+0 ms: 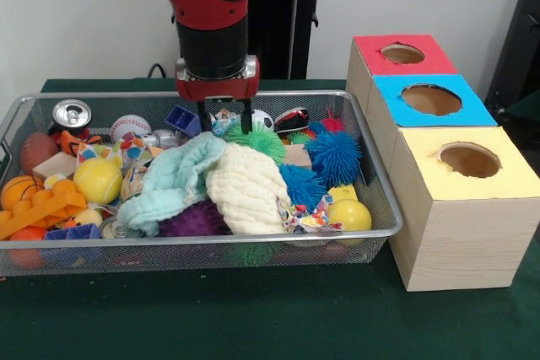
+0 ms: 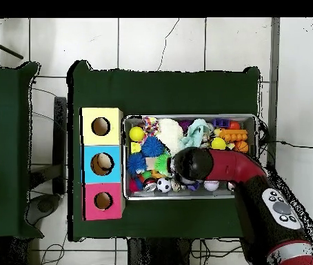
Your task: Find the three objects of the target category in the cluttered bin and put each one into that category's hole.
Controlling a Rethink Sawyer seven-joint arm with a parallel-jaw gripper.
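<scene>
Hovering over bin (image 1: 371, 233), end effector (image 1: 224, 113) looks open w/ empty fingers; next: grip wrapper, lift, carry to red hole (image 1: 402, 53).

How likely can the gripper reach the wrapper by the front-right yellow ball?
Probably yes: the wrapper lies uncovered atop the clutter, cream cloth only beside it; the gripper hangs over the bin.

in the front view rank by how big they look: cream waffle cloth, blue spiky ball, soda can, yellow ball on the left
1. cream waffle cloth
2. blue spiky ball
3. yellow ball, close to the spiky ball, so unsure
4. soda can, farther back
</scene>
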